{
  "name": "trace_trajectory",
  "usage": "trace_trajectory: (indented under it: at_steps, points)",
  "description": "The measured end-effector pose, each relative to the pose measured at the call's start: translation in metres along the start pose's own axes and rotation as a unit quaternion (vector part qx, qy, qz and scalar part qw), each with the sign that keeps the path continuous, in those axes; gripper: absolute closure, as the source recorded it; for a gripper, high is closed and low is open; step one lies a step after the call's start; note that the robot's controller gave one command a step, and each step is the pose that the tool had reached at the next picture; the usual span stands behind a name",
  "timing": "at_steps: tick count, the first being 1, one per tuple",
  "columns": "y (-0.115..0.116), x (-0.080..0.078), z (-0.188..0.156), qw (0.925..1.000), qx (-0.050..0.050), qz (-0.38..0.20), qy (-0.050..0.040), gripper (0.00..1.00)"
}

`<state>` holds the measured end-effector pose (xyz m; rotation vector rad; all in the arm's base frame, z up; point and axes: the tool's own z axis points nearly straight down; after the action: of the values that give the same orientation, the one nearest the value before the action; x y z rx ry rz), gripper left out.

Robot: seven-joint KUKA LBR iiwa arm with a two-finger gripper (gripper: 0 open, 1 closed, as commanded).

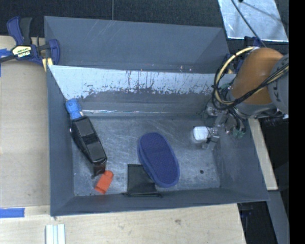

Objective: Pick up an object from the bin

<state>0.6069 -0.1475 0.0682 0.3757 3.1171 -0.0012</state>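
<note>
Small white lump (pixel 199 134) at 3 o'clock in the bin (pixel 142 44), touching the gripper (pixel 212 135) on its 9 o'clock side. Cannot tell whether spread wide, narrow, or clamped on it.

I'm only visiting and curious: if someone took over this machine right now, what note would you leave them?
Gripper: low at the right side of the bin, right beside a small white object. I cannot tell whether it has hold of it.
Other things: blue oval pad mid-floor, black flat square at the front wall, long black object at left, blue cap behind it, orange piece front left.
Done: nothing is lifted yet.
Left: secure one object, probably the white one, and raise it out.
</note>
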Motion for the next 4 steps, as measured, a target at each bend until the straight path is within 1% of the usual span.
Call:
trace_trajectory:
  at_steps: [4]
  points:
    - [0.0007, -0.003, -0.0019, 1.0, 0.001, -0.008, -0.004, 0.0]
